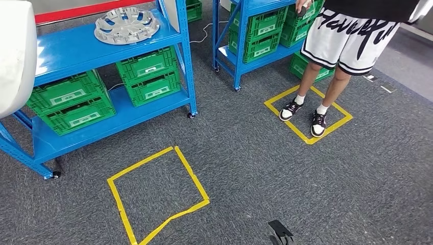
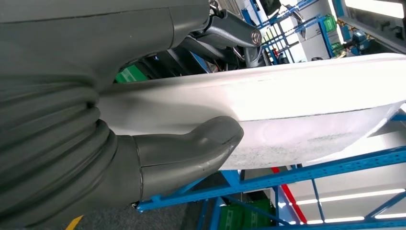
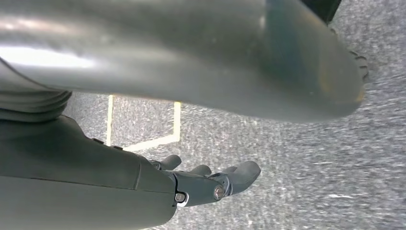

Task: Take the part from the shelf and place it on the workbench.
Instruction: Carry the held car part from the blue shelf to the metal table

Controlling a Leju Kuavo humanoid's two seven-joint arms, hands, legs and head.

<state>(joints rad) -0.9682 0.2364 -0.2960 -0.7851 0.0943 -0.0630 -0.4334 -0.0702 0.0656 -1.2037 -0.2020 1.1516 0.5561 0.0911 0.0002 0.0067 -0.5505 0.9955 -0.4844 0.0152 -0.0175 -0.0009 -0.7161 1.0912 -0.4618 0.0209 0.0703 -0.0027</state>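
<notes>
Head view: white moulded part (image 1: 15, 56) sits at the frame's left edge, off the blue shelf rack (image 1: 110, 48) and in front of its left end. A silver wheel cover (image 1: 126, 24) lies on the rack's upper shelf, green crates (image 1: 71, 102) below it. Person in black-and-white shorts (image 1: 347, 38) stands in a yellow tape square (image 1: 308, 113), well apart from the robot. A second tape square (image 1: 155, 196) lies nearer. Workbench unseen, so the carry step is likely: robot should turn slowly, keep the part level, and steer wide of rack posts and the person.

Left wrist view: left hand (image 2: 158, 120) holds the part, thumb (image 2: 210, 143) pressed under its edge w/ darker fingers on the other face. Part is a broad, thin, smooth white panel, slightly curved, w/ a rougher speckled underside; likely flexes, so the grip should stay firm.

Right wrist view: right hand (image 3: 210, 182) hangs over grey carpet, fingers loosely curled, holding nothing.
</notes>
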